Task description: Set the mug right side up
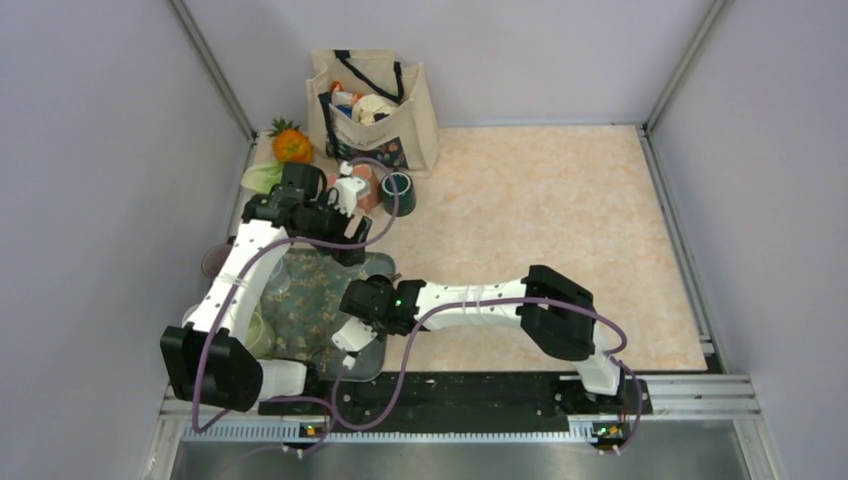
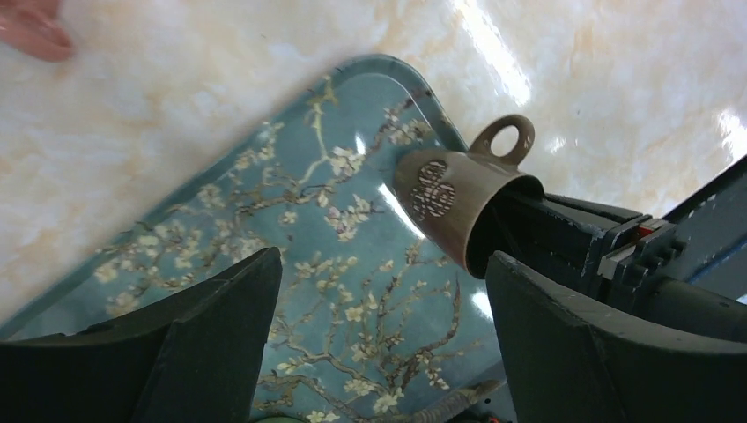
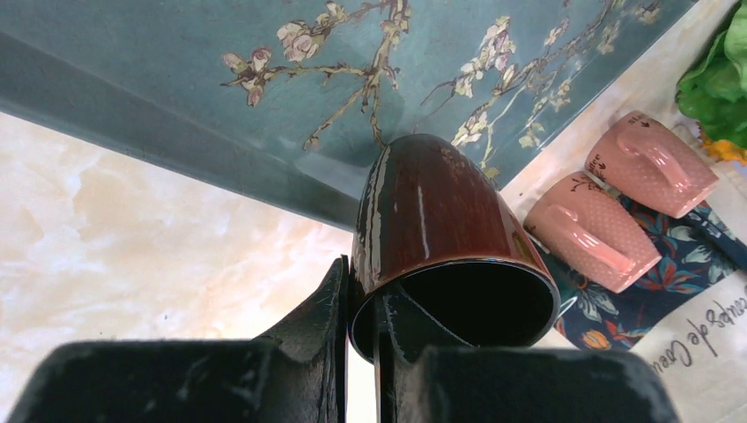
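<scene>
The brown mug (image 3: 440, 220) is tilted on its side over the corner of the blossom-patterned teal tray (image 3: 176, 70), its mouth facing the right wrist camera. My right gripper (image 3: 361, 300) is shut on the mug's rim, with one finger inside and one outside. In the left wrist view the mug (image 2: 449, 207) has its ring handle up and my right gripper (image 2: 573, 238) behind it. My left gripper (image 2: 383, 273) is open and empty above the tray (image 2: 264, 220), just left of the mug. From above, the mug (image 1: 385, 268) is mostly hidden under my right wrist.
Two pink mugs (image 3: 590, 233) stand in front of the tote bag's floral print beyond the tray, next to lettuce (image 1: 262, 177) and a pineapple (image 1: 292, 145). A tote bag (image 1: 375, 105) stands at the back. A dark green cup (image 1: 397, 190) stands near it. A pale green cup (image 1: 255, 335) is at the tray's left.
</scene>
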Tool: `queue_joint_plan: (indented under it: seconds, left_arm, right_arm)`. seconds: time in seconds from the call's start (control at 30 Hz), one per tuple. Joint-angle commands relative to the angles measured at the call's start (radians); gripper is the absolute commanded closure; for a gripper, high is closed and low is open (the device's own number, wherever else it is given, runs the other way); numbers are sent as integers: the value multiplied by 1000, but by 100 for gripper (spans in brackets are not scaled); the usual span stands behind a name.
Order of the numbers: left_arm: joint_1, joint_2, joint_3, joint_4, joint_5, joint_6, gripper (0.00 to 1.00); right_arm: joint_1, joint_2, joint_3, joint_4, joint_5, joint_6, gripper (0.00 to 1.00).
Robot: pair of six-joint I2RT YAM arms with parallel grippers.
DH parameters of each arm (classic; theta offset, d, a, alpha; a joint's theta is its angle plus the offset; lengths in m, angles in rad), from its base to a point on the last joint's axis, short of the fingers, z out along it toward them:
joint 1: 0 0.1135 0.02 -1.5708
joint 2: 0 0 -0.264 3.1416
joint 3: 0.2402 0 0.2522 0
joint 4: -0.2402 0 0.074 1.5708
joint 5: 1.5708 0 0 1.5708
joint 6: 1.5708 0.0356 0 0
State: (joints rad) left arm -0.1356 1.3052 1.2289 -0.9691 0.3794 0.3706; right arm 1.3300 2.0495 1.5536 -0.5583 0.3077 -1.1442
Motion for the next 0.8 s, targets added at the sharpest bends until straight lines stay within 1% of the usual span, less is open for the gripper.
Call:
queue_joint_plan:
  seconds: [0.0,0.1,0.27,0.3,0.4,0.43,0.5,0.57,0.6,0.63,0.73,0.77]
  left_arm:
    - [-63,-15,-61,51,-57,13,12]
    - [-114,20,-88,69,-34,20,20]
    - [-162,65,-128,102,-3,19,22]
    - [-173,72,-133,109,-22,17,23]
    - [-192,88,-158,139,-123,20,33]
    - [-197,93,-166,143,-142,27,36]
    - [-203,107,-176,140,-159,37,39]
    - [-207,122,-183,142,-180,37,45]
    - [-209,132,-182,142,-193,36,50]
    - [-211,143,-178,136,-206,33,59]
    - [-214,167,-169,124,-223,31,95]
    - [-214,170,-170,123,-224,31,100]
  right_arm:
    - [26,-10,61,12,80,-61,100]
    - [32,-6,66,12,76,-61,100]
    - [32,-5,72,12,63,-55,100]
    - [32,-4,73,13,62,-55,100]
    - [33,-3,79,12,57,-49,100]
    - [34,-4,82,13,57,-46,100]
    - [33,-6,86,12,57,-43,100]
    - [33,-5,89,12,60,-42,100]
    - [33,-3,91,12,63,-42,100]
    - [33,-2,93,12,64,-42,100]
    - [34,-3,97,18,83,-40,100]
    - [33,-4,96,26,94,-37,100]
